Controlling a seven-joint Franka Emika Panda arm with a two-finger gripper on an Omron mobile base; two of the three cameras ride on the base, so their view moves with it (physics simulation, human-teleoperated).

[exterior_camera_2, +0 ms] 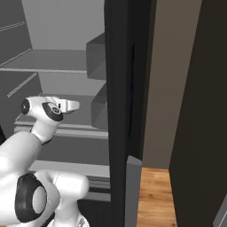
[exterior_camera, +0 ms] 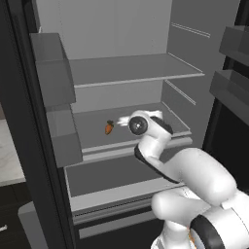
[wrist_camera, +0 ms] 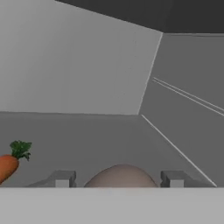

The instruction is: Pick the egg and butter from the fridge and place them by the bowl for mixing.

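The pale pinkish egg [wrist_camera: 120, 176] sits between my gripper's [wrist_camera: 117, 179] two finger tips in the hand view and fills almost the whole gap, so the jaws are shut on it. In the left base view the hand [exterior_camera: 124, 120] reaches level over the middle shelf [exterior_camera: 146, 127] of the open fridge [exterior_camera: 121, 48], pointing toward the back wall. The right base view shows the same hand [exterior_camera_2: 70, 105] inside the fridge. The butter and the bowl are out of view.
An orange carrot with a green top [exterior_camera: 109, 127] lies on the same shelf, just left of the hand [wrist_camera: 11, 162]. Door bins [exterior_camera: 58, 92] stand on the left and right. Another shelf [exterior_camera: 131, 70] hangs above, and drawers lie below.
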